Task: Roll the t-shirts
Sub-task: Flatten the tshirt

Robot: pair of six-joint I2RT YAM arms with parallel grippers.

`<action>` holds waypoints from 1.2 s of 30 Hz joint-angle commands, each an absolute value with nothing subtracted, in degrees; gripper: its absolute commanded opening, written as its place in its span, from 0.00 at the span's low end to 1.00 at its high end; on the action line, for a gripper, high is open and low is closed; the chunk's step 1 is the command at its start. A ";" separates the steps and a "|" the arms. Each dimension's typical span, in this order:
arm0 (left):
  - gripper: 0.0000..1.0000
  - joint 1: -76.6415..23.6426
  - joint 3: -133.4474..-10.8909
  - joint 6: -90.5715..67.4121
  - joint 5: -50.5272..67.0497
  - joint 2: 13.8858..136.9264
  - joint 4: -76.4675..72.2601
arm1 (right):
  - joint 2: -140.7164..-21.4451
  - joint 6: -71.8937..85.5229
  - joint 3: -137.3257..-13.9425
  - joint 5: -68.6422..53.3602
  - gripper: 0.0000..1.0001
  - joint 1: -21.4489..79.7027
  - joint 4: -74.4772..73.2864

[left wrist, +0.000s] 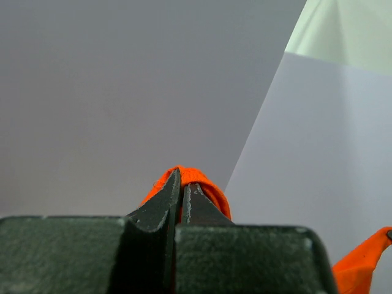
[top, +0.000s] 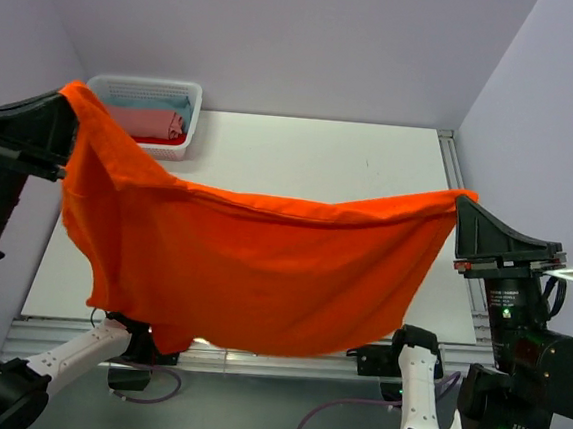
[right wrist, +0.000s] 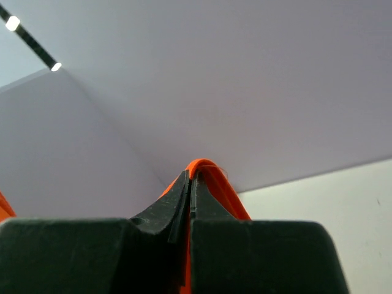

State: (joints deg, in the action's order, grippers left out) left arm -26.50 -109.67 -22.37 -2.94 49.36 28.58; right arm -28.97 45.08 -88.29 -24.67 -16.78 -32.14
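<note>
A bright orange t-shirt hangs stretched like a banner in the air above a white table, held up by two black robot grippers. The left gripper, raised over the table's left edge, has its two fingers pressed together on a bunched fold of the shirt. Its wrist camera shows orange cloth bulging out around the pinched tips against a pale lilac wall. The right gripper, over the table's right edge and lower than the left one, is likewise clamped tight on the shirt's other end, with a loop of orange fabric curling over its tips. Between the two grips the shirt's top edge sags in a shallow curve, and the cloth drapes down across the table's near half. Whether it touches the tabletop cannot be told. At the table's far left corner sits a white plastic lattice basket holding a salmon-pink roll, a light blue roll and a red roll.
</note>
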 commanded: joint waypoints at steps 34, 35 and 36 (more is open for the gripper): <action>0.00 -26.54 -114.25 -26.36 3.07 45.97 29.71 | -29.44 45.26 -101.06 -24.61 0.00 -16.96 -44.30; 0.00 -26.63 -114.43 -26.63 3.77 45.79 29.62 | -29.62 45.35 -102.12 -24.52 0.00 -16.96 -44.82; 0.00 -26.63 -114.61 -26.89 4.04 45.79 29.45 | -29.79 45.18 -104.22 -24.17 0.00 -16.96 -45.35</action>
